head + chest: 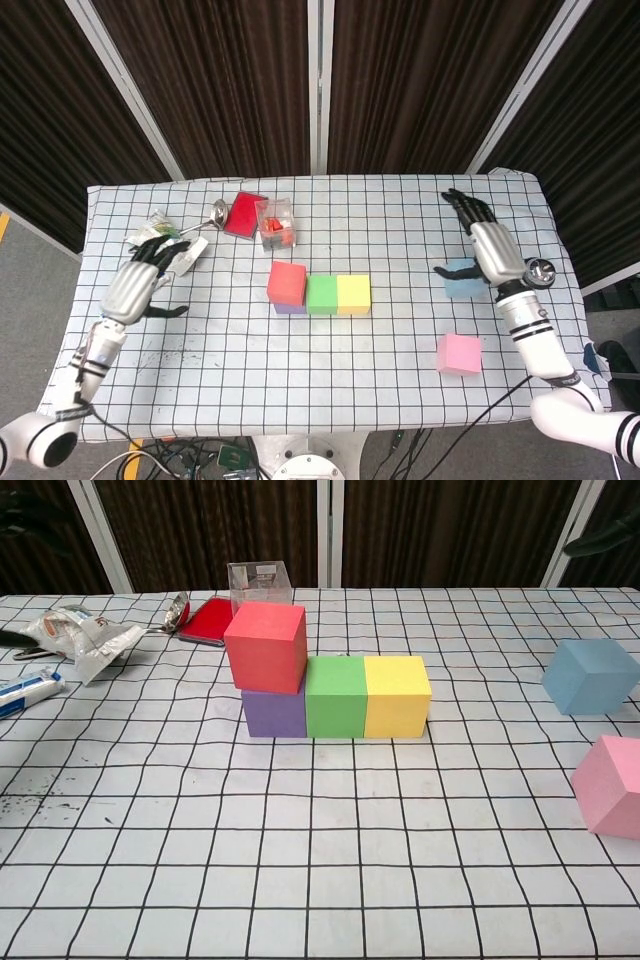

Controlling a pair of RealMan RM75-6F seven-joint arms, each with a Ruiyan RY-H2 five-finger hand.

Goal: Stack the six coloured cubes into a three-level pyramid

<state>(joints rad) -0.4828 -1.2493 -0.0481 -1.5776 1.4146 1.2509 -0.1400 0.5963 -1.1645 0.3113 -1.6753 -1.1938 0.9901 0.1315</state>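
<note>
Four cubes are stacked mid-table — red cube (286, 282) over the purple cube (273, 713), too far left — so the right hand (488, 245), fingers spread and empty above the blue cube (463, 278) near the right edge, should grasp squarely while the left hand (140, 283) idles open.

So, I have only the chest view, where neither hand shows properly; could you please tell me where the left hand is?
Observer: The left hand hovers over the table's left part, beside the crinkled plastic packets, holding nothing.
Operator: Thank you, and the right hand?
Observer: The right hand is above the light blue foam cube, fingers spread; it does not touch it.
Operator: Is the pink one free?
Observer: Yes, the pink foam cube lies alone, apart from the right forearm.
</note>
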